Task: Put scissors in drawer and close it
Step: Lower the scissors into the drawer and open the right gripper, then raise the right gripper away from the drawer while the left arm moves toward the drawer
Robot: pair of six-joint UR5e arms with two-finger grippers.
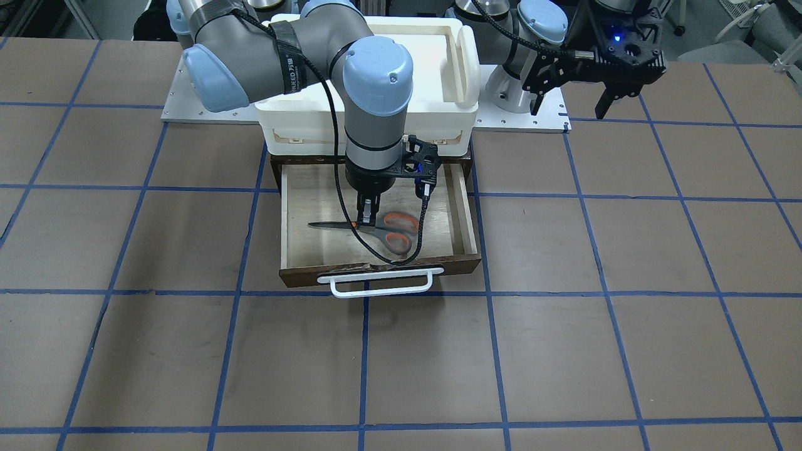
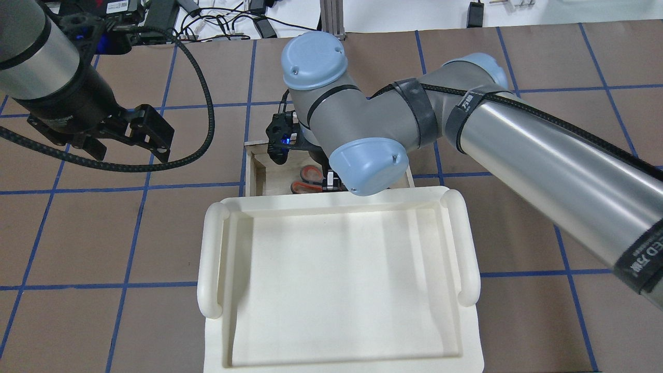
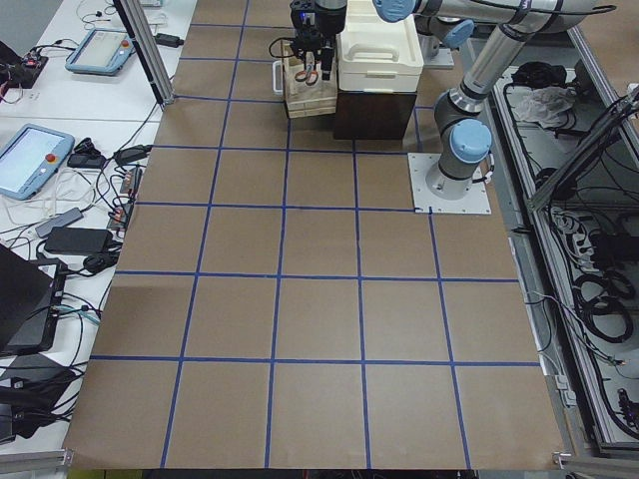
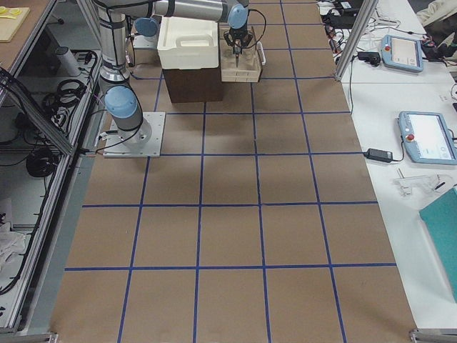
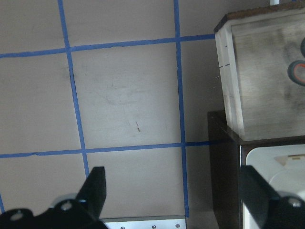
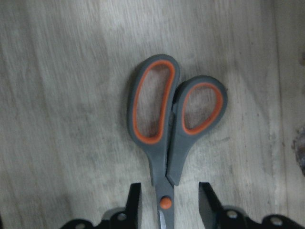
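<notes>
In the front view, the right arm's smooth grey tube and pale-blue caps are seen at the left, bent down over the drawer [image 1: 467, 216]. The drawer is pulled out from under a white moulded plastic bin [image 1: 301, 125]. Its floor is pale, streaky wood, its walls are thin and light, and its front is dark brown with a white bar handle [image 1: 380, 286].

The scissors [image 1: 383, 230] are laid flat on the drawer floor near the middle. The thin dark blades are pointed to the view's left and the grey loops, lined in orange, to its right. The right gripper [image 1: 368, 216] is lowered over them at the pivot. In the right wrist view its black fingers [image 6: 135, 202] are parted narrowly on either side of the orange pivot dot. A slit of wood is shown on each side, so nothing is gripped.

Further right, the left gripper [image 1: 568, 113] is held above the matt brown table [image 1: 188, 351], which is ruled into squares by blue tape [image 1: 188, 292]. Its angular black fingers are spread wide and nothing is held between them.
</notes>
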